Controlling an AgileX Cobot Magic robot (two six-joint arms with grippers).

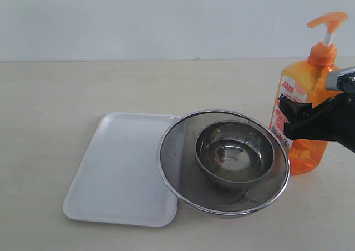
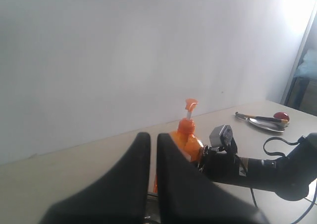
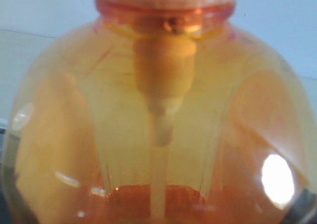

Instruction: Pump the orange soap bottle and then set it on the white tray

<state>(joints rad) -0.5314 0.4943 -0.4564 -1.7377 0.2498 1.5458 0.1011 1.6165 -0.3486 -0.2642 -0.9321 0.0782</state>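
1. Orange soap bottle is off the white tray, which lies flat toward the table's front-left.
2. Left gripper hangs in the air, its black fingers nearly together — nothing between them.
3. A steel mesh strainer with a bowl inside overlaps the tray's right rim.
4. The bottle stands upright near the table's right edge, pump head raised.
5. Right gripper clasps the bottle's body at label height — one finger shows against its front.

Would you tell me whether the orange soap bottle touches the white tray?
Apart: the exterior view shows the strainer lying between the orange soap bottle and the white tray.
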